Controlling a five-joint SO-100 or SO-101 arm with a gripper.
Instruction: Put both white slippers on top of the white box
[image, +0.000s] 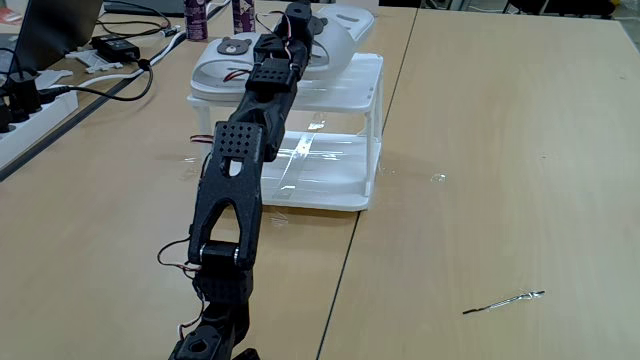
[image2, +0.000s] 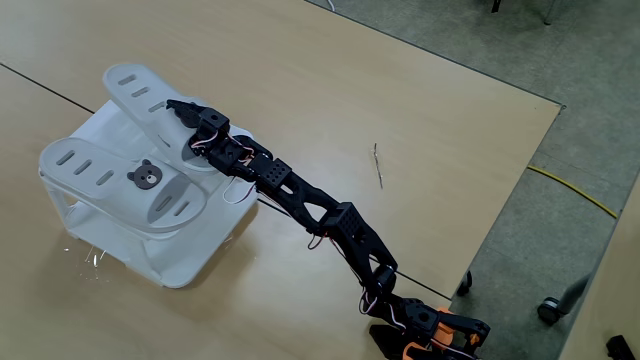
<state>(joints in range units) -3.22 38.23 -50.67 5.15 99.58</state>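
The white box (image: 340, 185) is an open two-tier rack on the wooden table, also seen in the other fixed view (image2: 190, 262). One white slipper (image2: 110, 180) with a bear badge lies flat on its smooth top (image: 215, 62). The second white slipper (image2: 140, 88) sits tilted beside it, its heel end sticking out past the rack's far edge (image: 348, 38). My gripper (image2: 183, 110) reaches over this second slipper at its strap and looks shut on it (image: 298, 18). The arm hides the strap itself.
In a fixed view, a power strip (image: 25, 110), an adapter with cables (image: 115, 47) and bottles (image: 196, 18) crowd the table's far left. A thin metal rod (image: 505, 299) lies on the right half (image2: 378, 165). The table edge (image2: 510, 210) drops to the floor.
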